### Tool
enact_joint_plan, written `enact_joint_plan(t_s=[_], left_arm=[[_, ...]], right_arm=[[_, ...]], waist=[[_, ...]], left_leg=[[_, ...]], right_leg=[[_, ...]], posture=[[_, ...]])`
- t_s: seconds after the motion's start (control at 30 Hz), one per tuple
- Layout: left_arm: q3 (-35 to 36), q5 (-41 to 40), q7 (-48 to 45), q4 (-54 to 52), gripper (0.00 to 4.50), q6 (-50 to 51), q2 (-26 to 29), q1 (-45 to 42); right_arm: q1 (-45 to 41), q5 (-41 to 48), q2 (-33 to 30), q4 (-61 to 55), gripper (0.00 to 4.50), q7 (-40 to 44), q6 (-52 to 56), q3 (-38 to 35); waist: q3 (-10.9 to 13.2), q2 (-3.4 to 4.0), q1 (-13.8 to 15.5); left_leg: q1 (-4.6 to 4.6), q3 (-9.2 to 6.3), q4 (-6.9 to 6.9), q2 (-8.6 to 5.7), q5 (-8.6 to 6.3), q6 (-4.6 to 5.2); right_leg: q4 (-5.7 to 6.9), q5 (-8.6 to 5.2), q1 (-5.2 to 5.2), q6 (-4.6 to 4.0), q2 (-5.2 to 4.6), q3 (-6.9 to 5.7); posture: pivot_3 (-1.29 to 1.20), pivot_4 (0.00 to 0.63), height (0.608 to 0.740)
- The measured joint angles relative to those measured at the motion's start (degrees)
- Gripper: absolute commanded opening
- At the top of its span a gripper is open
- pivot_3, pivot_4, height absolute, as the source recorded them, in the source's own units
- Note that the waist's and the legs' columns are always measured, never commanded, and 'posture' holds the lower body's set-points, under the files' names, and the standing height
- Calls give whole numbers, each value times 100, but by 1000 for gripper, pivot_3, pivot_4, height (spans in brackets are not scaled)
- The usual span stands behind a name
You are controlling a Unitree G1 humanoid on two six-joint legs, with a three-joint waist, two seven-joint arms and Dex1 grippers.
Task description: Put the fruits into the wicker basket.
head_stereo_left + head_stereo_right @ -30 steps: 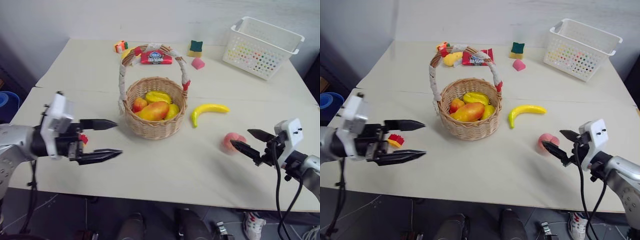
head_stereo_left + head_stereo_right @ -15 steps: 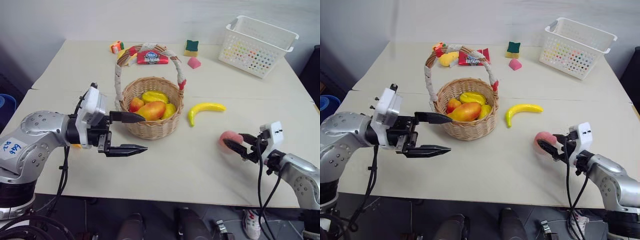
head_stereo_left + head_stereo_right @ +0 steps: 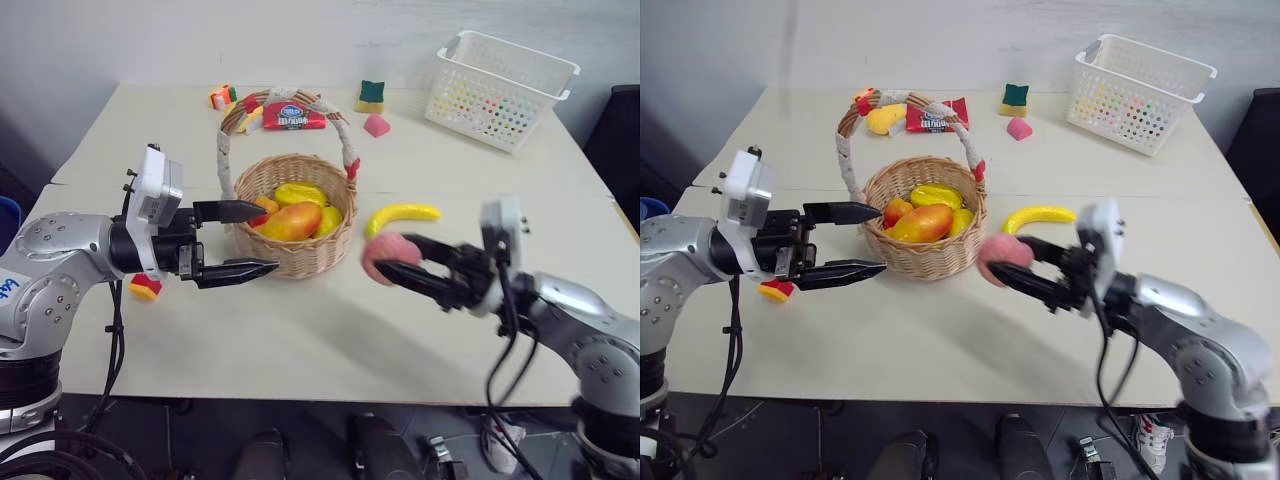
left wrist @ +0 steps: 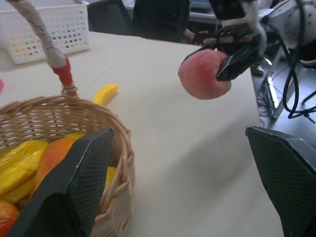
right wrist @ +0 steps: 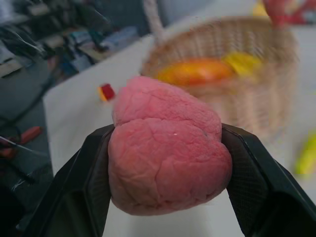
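Right wrist view has the peach (image 5: pixel 168 148) pinched across its middle between the two black fingers (image 5: pixel 86 182) of the right gripper (image 3: pixel 392 270), lifted clear of the table (image 3: pixel 300 330) just beside the wicker basket (image 3: pixel 300 255). Its dimpled, matte surface suggests a light foam toy, soft enough to dent and unlikely to slip, so a squeeze across its widest part looks right. The left gripper (image 3: pixel 250 240) hangs spread wide and empty, one finger over the basket's near rim, the other outside it. A mango (image 3: pixel 297 221) and yellow-green pieces (image 3: pixel 300 192) already lie inside. The banana (image 3: pixel 402 214) rests on the table beyond the peach; it is probably best taken across its middle.
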Motion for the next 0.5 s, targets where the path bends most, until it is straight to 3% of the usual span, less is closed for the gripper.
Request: enact_joint_plan(t_s=[0.13, 0.27, 0.43, 0.5], left_arm=[[160, -11, 73, 13, 4500, 23, 33, 111], [184, 13, 132, 16, 4500, -11, 38, 106], [161, 41, 211, -11, 4500, -36, -37, 107], [157, 46, 232, -60, 4500, -65, -50, 129]], right_arm=[[-1693, -1033, 1005, 1083, 2670, -673, -142, 1153], [-2727, -2271, 1615, 2658, 2670, -762, -740, 2002], [-2963, -2836, 2024, 3732, 4240, -609, -1063, 2137], [-2951, -2860, 2015, 3671, 4470, -471, -1058, 2097]], waist=[[1, 3, -23], [0, 1, -20], [-1, -1, -64], [-1, -1, -84]], left_leg=[[-27, 1, -6, -6, 25, -36], [-48, 1, -7, -19, 22, -30], [-74, 0, -2, -51, 12, -12], [-77, 1, -2, -56, 11, -9]], right_leg=[[7, -1, -32, -3, -4, -1], [23, -1, -48, -3, -17, -16], [65, -1, -92, -2, -61, -50], [64, -1, -95, -2, -70, -58]], posture=[[0, 150, 740], [0, 150, 740], [0, 150, 740], [0, 150, 740]])
